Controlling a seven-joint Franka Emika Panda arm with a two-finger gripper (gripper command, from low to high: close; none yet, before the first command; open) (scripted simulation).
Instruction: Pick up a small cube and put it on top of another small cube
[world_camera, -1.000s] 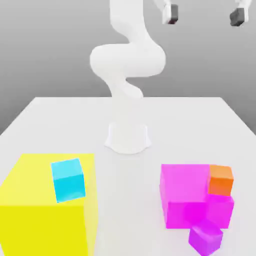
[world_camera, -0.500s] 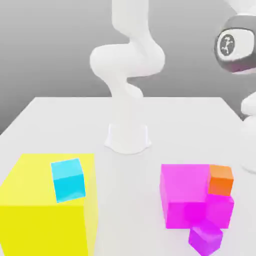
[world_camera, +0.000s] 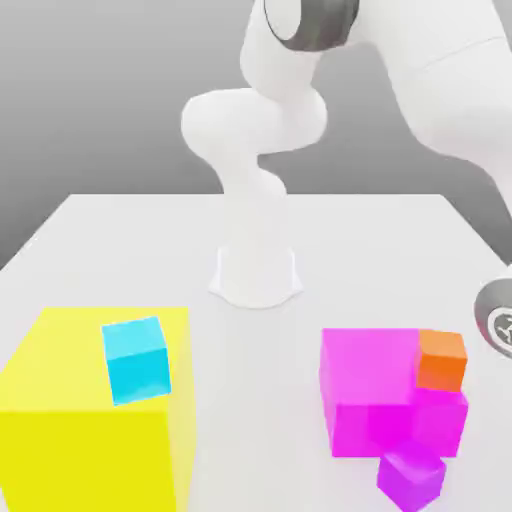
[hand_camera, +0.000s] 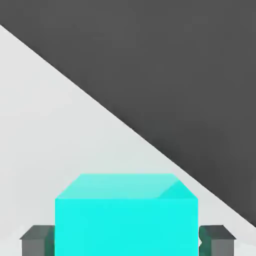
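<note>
The gripper (hand_camera: 125, 240) is clenched on a cyan cube (hand_camera: 125, 220) above the white table (hand_camera: 45, 150). Its hold seems secure, with the cube already lifted.

Fingers (hand_camera: 35, 240) — clamped on cube (hand_camera: 126, 220)

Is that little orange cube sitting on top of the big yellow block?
No, the orange cube rests against the magenta block; a cyan cube is at the yellow block.
</note>
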